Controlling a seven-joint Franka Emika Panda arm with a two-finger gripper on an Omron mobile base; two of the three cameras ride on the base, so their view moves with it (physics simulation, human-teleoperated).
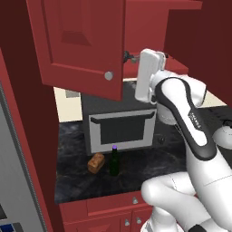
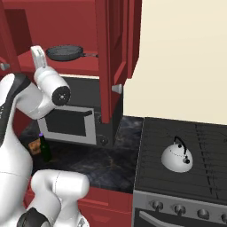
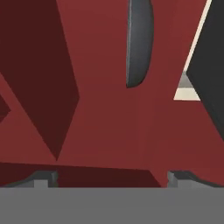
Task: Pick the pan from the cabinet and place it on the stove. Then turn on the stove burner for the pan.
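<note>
Right base view shows the pan lying on the open red cabinet's shelf above the microwave and dark marble counter, gripper spread wide, empty, short of it.

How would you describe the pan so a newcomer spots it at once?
Start at the red wall cabinet with its doors swung open, above the black-and-silver microwave. On its lower shelf lies the pan, round, shallow and dark grey, its long thin handle pointing toward the stove side. It is the one item on that shelf; the white domed kettle sits on the stove instead.
</note>
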